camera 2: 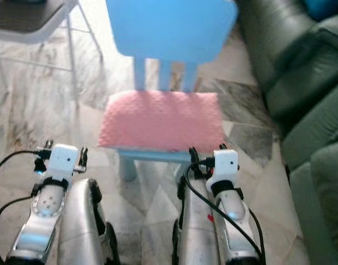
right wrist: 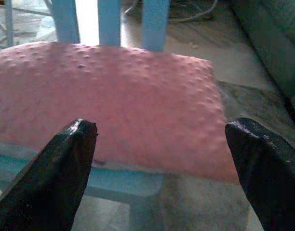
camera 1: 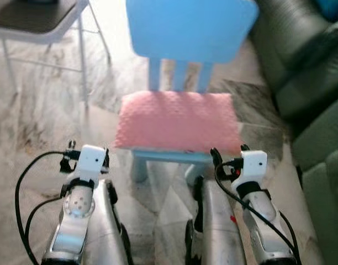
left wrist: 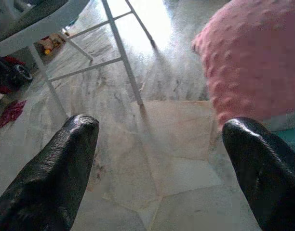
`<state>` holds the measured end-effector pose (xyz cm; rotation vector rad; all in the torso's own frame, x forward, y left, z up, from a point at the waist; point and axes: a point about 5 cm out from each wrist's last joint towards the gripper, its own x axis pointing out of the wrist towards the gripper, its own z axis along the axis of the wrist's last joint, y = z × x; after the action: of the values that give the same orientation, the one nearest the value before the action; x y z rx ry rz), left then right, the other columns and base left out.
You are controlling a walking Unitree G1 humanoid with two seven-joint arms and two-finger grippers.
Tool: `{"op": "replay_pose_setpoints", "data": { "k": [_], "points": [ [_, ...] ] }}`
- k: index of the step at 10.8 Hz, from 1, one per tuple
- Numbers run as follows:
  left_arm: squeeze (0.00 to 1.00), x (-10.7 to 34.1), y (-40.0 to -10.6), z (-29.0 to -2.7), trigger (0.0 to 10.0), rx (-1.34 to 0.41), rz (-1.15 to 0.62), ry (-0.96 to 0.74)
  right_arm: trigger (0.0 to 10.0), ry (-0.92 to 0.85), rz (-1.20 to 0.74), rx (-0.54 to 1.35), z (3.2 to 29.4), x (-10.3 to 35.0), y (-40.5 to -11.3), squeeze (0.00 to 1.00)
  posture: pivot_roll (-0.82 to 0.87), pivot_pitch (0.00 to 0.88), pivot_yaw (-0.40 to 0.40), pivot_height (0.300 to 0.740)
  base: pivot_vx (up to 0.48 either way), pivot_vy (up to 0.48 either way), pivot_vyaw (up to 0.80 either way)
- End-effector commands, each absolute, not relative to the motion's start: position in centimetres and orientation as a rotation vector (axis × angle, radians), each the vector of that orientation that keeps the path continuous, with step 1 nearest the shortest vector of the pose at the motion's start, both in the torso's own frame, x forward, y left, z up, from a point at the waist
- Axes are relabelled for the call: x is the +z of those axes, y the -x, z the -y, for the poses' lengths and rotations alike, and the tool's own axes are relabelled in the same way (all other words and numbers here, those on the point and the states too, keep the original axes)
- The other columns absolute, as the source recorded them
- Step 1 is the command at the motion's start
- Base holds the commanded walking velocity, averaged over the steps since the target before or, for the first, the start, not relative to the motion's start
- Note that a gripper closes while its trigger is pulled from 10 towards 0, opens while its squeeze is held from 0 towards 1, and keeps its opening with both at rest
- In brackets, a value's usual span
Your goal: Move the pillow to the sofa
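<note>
Both my hands are spread wide and hold nothing: my right hand (right wrist: pixel 162 144) faces the front edge of the pink, bumpy-textured fabric pillow (camera 1: pixel 178 121), near it but not touching, and my left hand (left wrist: pixel 159 154) points at the floor just beside its left corner. It lies flat on the small light-blue plastic chair (camera 1: pixel 188 33). I judge this the approach; next I must reach in and grip it, then turn right to the dark green leather sofa (camera 1: pixel 301 72).

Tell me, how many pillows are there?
1. The pink pillow lies on the blue chair, just ahead of both open grippers, left and right. More could be on the sofa outside the frame.
</note>
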<state>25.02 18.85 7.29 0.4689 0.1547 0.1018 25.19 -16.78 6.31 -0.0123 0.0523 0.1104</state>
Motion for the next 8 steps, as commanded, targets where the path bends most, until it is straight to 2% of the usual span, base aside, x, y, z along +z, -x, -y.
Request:
{"op": "replay_pose_setpoints", "data": {
  "k": [1, 5, 8],
  "points": [
    [0.00, 7.18, -24.88, -18.60, 10.0, 0.089, -0.159, -0.463, 10.0, 0.010, -0.070, 0.092, 17.25, 5.96, -24.86, 0.00, -0.03, 0.184, -0.054, 0.506, 0.300, 0.000, 0.00],
    [0.00, 7.10, -24.90, -18.55, 10.0, 0.078, -0.162, -0.453, 10.0, 0.002, -0.075, 0.090, 17.21, 5.87, -24.88, 0.00, -0.03, 0.187, -0.053, 0.506, 0.302, 0.000, 0.00],
    [0.00, 7.00, -24.89, -18.21, 10.0, 0.069, -0.163, -0.440, 10.0, 0.001, -0.080, 0.091, 17.17, 5.76, -24.98, 0.00, -0.03, 0.185, -0.053, 0.506, 0.000, 0.000, 0.00]
  ]
}}
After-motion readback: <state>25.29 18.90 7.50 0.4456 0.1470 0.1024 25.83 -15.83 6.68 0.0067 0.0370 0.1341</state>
